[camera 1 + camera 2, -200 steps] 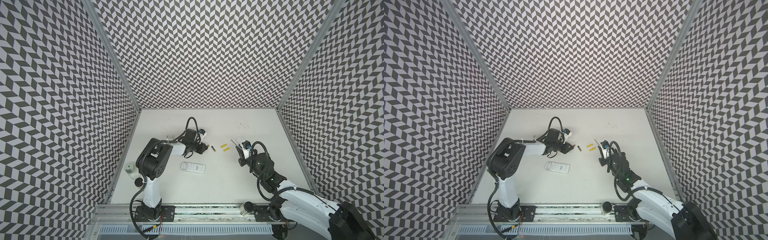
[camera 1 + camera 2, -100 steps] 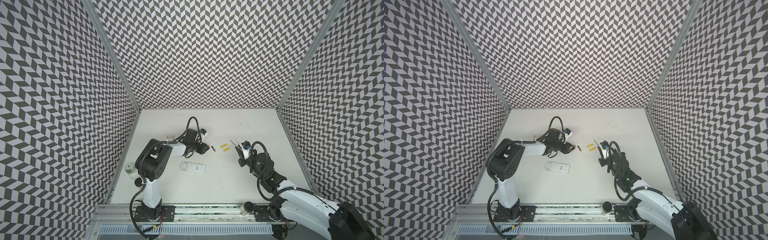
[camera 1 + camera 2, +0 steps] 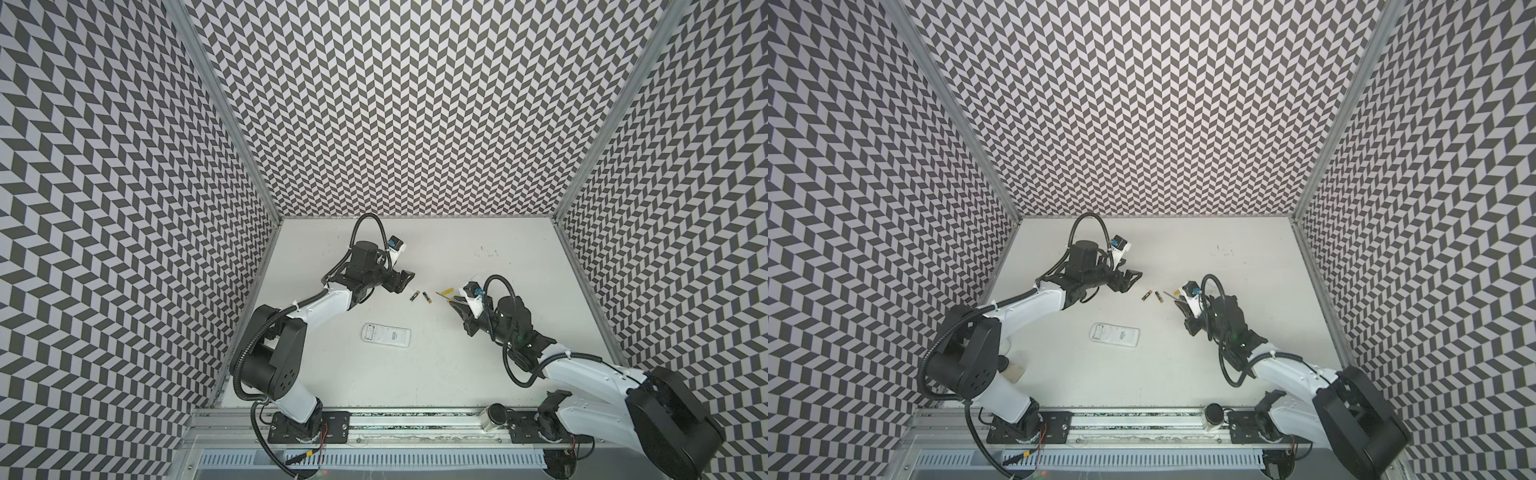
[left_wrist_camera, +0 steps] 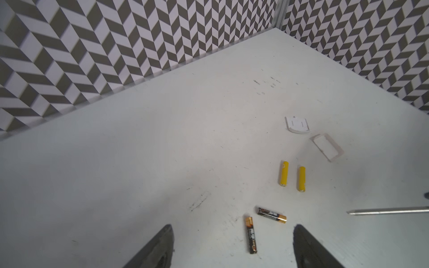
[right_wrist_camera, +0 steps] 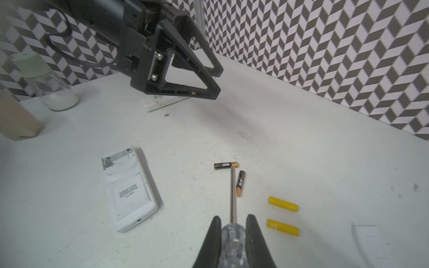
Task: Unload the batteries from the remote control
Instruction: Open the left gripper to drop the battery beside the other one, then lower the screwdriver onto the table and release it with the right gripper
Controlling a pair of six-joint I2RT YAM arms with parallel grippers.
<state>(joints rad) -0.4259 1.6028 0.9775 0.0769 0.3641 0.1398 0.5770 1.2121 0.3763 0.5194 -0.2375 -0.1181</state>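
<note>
Four batteries [image 5: 240, 183] lie loose on the table [image 5: 301, 150]: the black pair [image 4: 271, 214] just ahead of the left gripper [image 4: 233, 227], whose jaws stand wide and empty, the yellow pair [image 4: 283, 174] farther out beyond. The right gripper [image 5: 231, 218] is clamped on the screwdriver [image 5: 232, 192], its tip near the black pair. The remote control [image 5: 131, 188] beside it shows a bare bay, so unloading looks finished.
</note>
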